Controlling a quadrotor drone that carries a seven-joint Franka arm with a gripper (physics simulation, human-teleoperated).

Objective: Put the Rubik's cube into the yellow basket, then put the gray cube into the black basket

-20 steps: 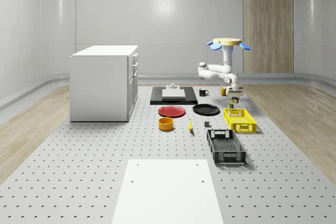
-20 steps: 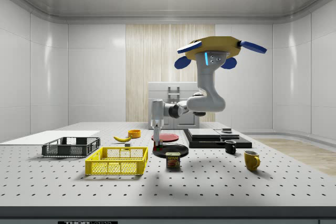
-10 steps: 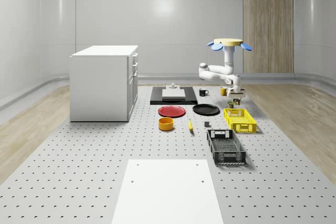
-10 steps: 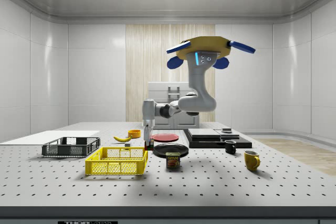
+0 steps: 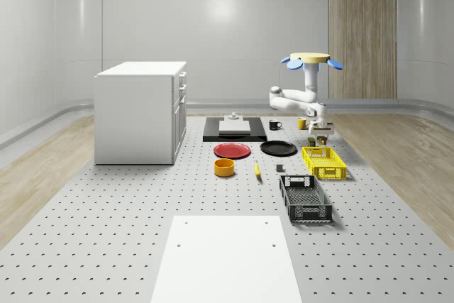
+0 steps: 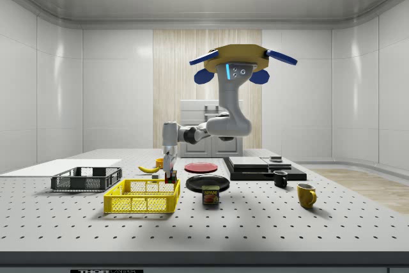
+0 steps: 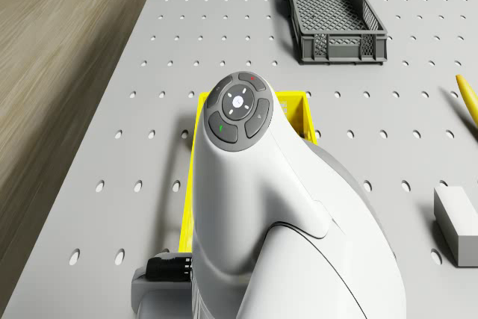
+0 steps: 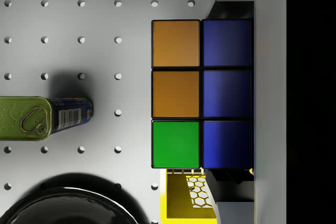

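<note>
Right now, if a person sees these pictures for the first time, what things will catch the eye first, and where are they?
First comes the drone, hovering above the table with its white arm reaching down. The gripper holds the Rubik's cube at the edge of the yellow basket, nearest the Spam can. The black basket lies past the yellow one, toward the camera in the whole-scene view.

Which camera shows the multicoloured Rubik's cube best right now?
The wrist view: the multicoloured Rubik's cube shows orange, green and blue tiles up close. The side view shows it as a small dark block under the gripper at the yellow mesh basket's end.
</note>
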